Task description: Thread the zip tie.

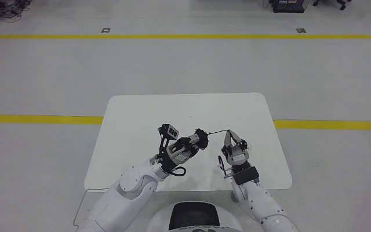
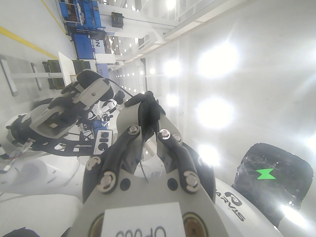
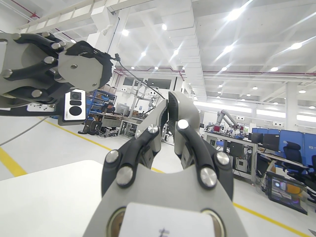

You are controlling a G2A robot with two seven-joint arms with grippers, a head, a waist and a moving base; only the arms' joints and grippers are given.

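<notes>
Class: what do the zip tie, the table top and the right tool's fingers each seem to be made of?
Zip tie: likely black plastic, matt; a thin strap, slightly bowed.
Table: smooth white top, perhaps laminate or painted board; no grain shows, so this stays open.
Fingers of the right tool: grey metal, judging by their satin sheen, with dark ribbed pads, maybe rubber.

The zip tie (image 1: 215, 133) is a thin black strap held in the air over the bench (image 1: 174, 113), stretched almost level and nearly taut. One end, with a small black head, is pinched between the closed fingers of the left gripper (image 1: 200, 138). The other end is pinched between those of the right gripper (image 1: 230, 135).
</notes>
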